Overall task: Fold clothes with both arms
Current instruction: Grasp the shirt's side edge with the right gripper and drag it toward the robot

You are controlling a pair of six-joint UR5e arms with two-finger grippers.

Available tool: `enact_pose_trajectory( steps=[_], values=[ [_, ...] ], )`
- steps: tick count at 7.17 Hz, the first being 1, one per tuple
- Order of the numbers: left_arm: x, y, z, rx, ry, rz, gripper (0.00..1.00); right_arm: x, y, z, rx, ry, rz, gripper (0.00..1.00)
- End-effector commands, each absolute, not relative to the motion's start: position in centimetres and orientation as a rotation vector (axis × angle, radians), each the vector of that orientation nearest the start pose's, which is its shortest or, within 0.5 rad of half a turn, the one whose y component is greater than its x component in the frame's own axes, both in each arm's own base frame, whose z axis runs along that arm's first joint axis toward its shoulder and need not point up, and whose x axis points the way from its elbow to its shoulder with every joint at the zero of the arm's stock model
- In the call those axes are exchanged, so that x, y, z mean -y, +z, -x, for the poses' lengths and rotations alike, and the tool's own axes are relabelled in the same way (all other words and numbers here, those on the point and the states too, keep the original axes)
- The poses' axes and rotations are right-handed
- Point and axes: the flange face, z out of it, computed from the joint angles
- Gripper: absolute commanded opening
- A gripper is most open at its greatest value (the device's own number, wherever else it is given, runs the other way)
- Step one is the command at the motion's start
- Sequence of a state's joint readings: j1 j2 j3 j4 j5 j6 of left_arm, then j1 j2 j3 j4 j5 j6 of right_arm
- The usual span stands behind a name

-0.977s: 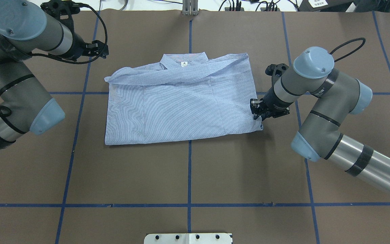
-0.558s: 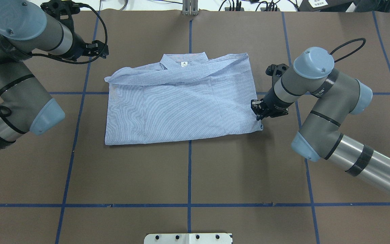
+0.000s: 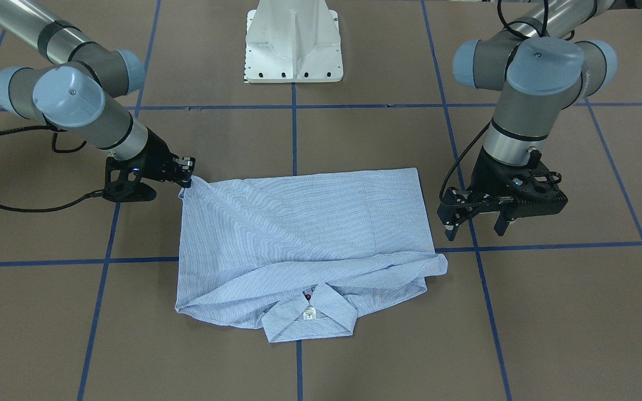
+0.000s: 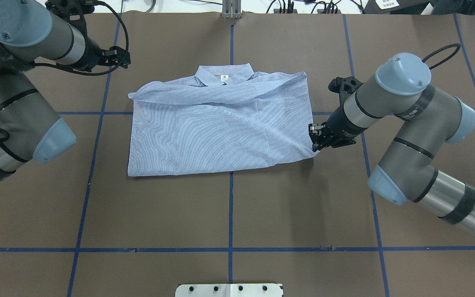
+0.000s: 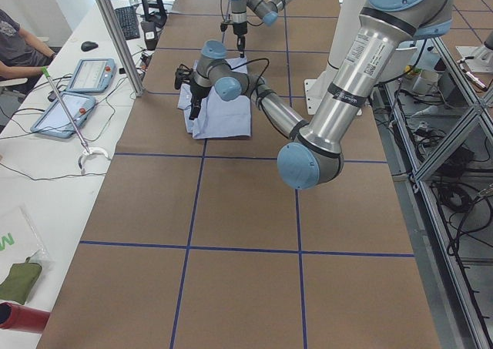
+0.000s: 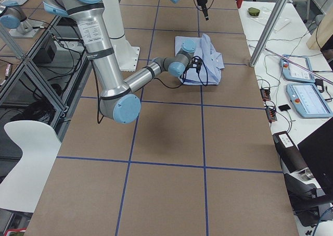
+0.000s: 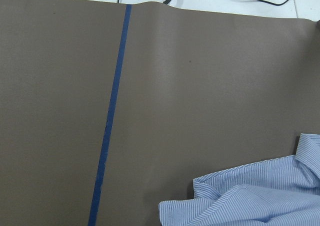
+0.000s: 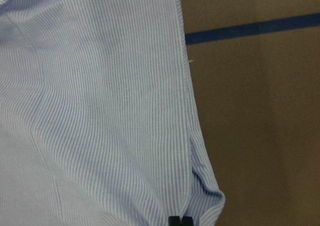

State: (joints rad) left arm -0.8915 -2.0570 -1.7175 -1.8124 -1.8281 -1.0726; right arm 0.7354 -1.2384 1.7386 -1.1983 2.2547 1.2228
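The light blue striped shirt [image 4: 221,132] lies folded on the brown table, collar and white neck label at the far side. My right gripper [image 4: 315,143] is shut on the shirt's near right corner and holds it slightly raised; the front view [image 3: 186,181] and the right wrist view [image 8: 180,220] show the pinch on the cloth [image 8: 100,111]. My left gripper [image 3: 474,228] is open and empty, hovering above the table beside the shirt's far left corner [image 4: 124,57], apart from it. The left wrist view shows mostly bare table and that crumpled shirt corner [image 7: 250,201].
The white pedestal base [image 3: 294,44] stands at the robot's side of the table. Blue tape lines [image 4: 231,206] form a grid on the brown cover. An aluminium post [image 5: 115,33] and the operators' bench with tablets [image 5: 73,95] lie beyond the far edge.
My right gripper has closed on the shirt's near right corner and the right arm has risen, drawing the corner up and the cloth taut. The left arm has hardly moved.
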Motion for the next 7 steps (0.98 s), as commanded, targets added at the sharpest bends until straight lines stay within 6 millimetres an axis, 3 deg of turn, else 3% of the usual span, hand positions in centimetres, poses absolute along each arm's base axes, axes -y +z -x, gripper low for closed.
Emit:
enact_pose_trajectory(
  steps=[1,4,6,7],
  values=[
    [57.1,29.2,-32.2,-0.831,-0.269,-0.369,1.00,38.6,35.6,38.5,1.055,0.011,0.181,0.00],
    [56.9,28.9,-32.2,-0.839,-0.284,-0.365,1.00,29.5,36.3,35.8,1.029,-0.006,0.296,0.00],
    [56.6,28.3,-32.2,-0.853,-0.300,-0.365,1.00,23.8,39.2,33.4,0.943,-0.020,0.429,0.00],
    [56.3,27.8,-32.3,-0.865,-0.313,-0.360,1.00,22.4,40.3,33.0,0.909,-0.010,0.514,0.00]
  ],
)
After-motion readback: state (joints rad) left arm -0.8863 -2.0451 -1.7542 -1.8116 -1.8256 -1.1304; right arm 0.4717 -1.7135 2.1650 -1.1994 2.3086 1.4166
